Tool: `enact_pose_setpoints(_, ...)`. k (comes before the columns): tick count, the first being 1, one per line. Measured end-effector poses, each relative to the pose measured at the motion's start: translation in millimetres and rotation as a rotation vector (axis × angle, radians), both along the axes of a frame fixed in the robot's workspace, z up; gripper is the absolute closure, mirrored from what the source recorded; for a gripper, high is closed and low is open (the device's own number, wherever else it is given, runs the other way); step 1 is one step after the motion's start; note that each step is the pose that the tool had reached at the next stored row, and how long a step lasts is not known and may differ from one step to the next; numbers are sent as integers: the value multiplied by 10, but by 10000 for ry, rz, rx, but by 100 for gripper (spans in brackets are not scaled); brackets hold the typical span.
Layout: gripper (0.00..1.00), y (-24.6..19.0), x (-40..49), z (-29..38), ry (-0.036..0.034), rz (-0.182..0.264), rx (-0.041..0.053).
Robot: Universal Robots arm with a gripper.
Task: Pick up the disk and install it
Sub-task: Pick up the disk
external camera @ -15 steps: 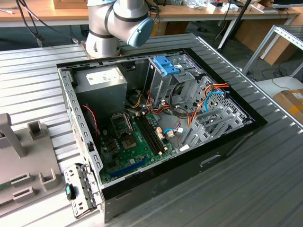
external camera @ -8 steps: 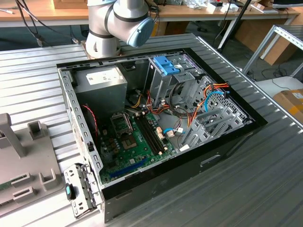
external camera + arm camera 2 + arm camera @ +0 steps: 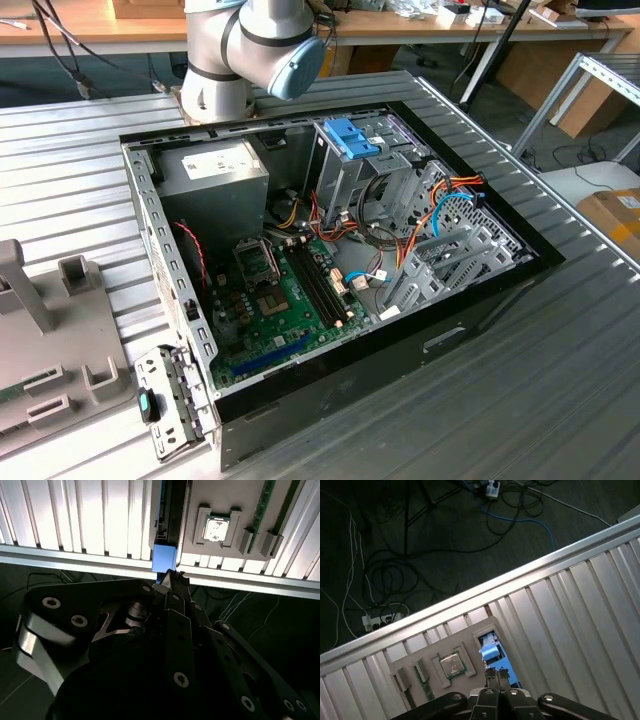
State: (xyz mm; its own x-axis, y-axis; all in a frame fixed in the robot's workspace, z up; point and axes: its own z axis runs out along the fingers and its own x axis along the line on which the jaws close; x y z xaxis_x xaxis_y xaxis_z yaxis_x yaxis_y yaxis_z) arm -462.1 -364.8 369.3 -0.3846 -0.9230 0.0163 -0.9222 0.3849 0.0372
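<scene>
In the second wrist view the gripper (image 3: 172, 576) has its dark fingers drawn together, the tips nearly meeting with no clear gap. They line up with the near end of the disk (image 3: 169, 525). Whether they touch that end or hang above it cannot be told, and nothing is plainly clasped between them.

The disk stands on edge, a thin dark slab with its light blue bracket showing as a block at the end nearest the tips. It sits at one side of a grey tray (image 3: 225, 500). Beside it on that tray lies a square processor chip (image 3: 218, 530) in a raised frame, and past that a green memory stick (image 3: 263, 505) held in two grey clips.

In the first wrist view the gripper (image 3: 497, 674) points at the same blue-framed disk (image 3: 490, 650). The tray (image 3: 470, 635) lies on a ribbed aluminium surface (image 3: 570, 605) close to its edge. The chip (image 3: 451, 664) is in the tray's middle. Beyond the edge is a dark floor (image 3: 420, 530) strewn with cables and a power strip (image 3: 375, 621).

In the exterior view the arm (image 3: 245, 45) rises from its base behind an open computer case (image 3: 330, 270) standing on the surface. Inside are a grey power supply (image 3: 215, 170), a green motherboard (image 3: 285, 300) and a metal drive cage with a blue latch (image 3: 350, 138). The grey tray (image 3: 50, 340) sits at the exterior view's left.
</scene>
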Motion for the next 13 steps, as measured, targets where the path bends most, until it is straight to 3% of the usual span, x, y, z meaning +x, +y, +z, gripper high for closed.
enact_pose_setpoints(6,89,0,0,0,1,1205,0)
enact_pose_setpoints(13,89,0,0,0,1,1214,0)
